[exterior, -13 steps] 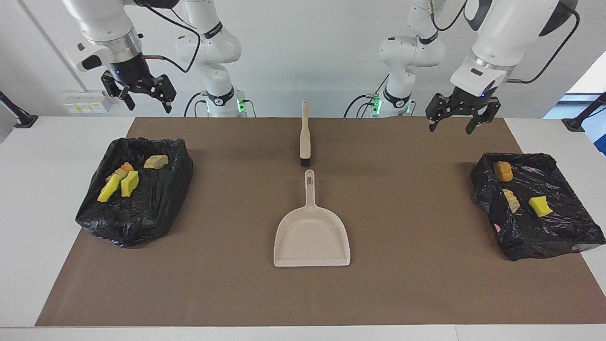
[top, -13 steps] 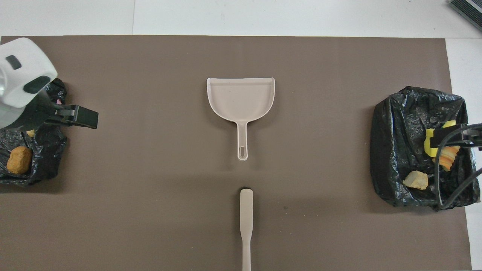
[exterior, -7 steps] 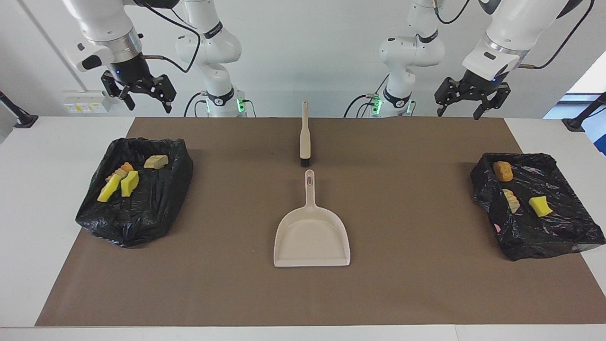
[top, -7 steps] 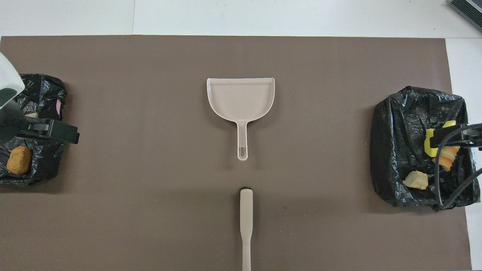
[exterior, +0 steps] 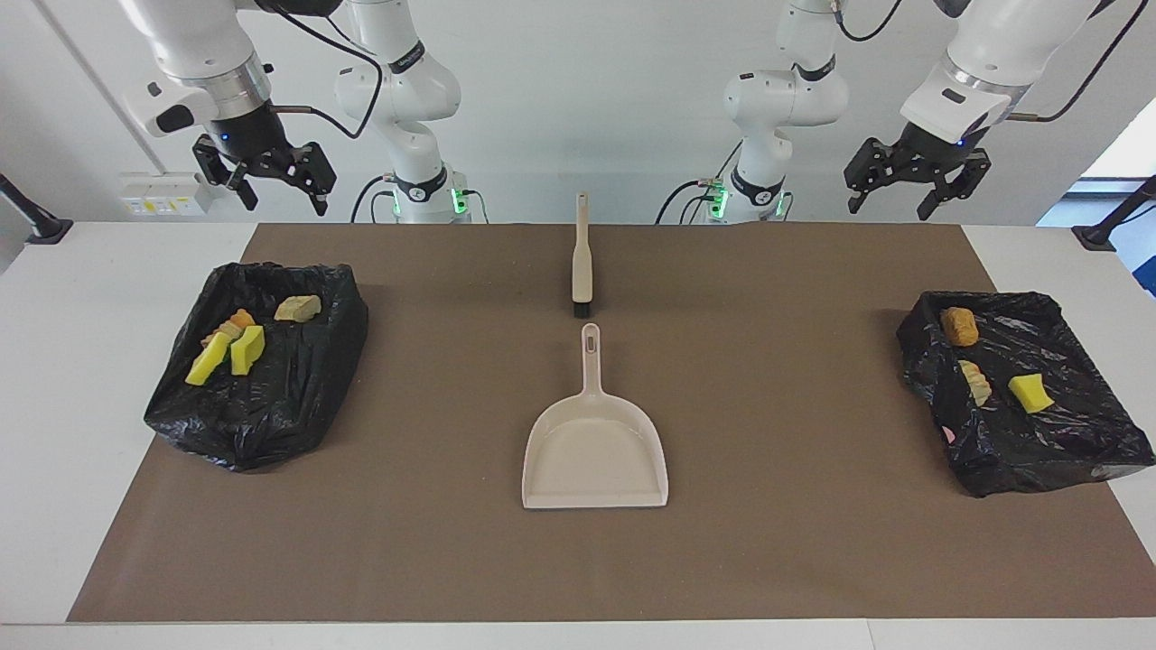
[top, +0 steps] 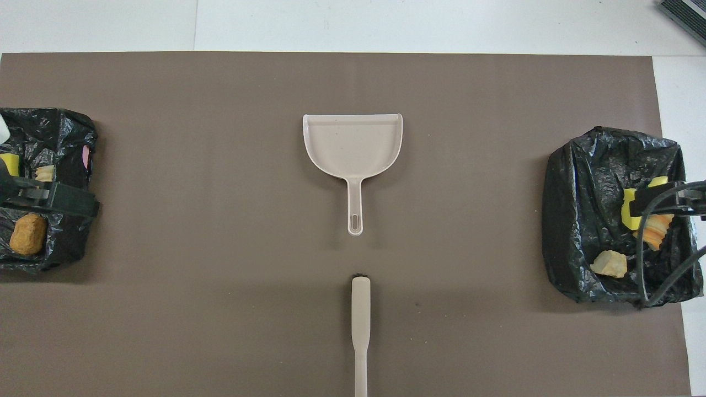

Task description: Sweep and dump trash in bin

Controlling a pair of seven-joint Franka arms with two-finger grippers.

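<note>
All the trash lies in two black-bagged bins. The bin (exterior: 271,424) at the right arm's end holds yellow foam chunks (exterior: 246,350), a striped pastry (exterior: 237,323) and a pale piece (exterior: 298,309). The bin (exterior: 1039,460) at the left arm's end holds a bread roll (exterior: 959,326), a pastry (exterior: 974,383) and a yellow chunk (exterior: 1030,393). My right gripper (exterior: 283,203) hangs open and empty, high over the table edge by its bin. My left gripper (exterior: 890,209) is also open and empty, raised near its base.
A beige dustpan (exterior: 594,451) lies mid-table on the brown mat (exterior: 813,542), handle toward the robots. The beige brush (exterior: 582,262) lies in line with it, nearer the robots, bristles toward the dustpan handle. White table shows around the mat.
The left gripper has risen and drawn back toward the left arm's end, uncovering its bin in the overhead view. The right arm, trash, dustpan and brush have not moved.
</note>
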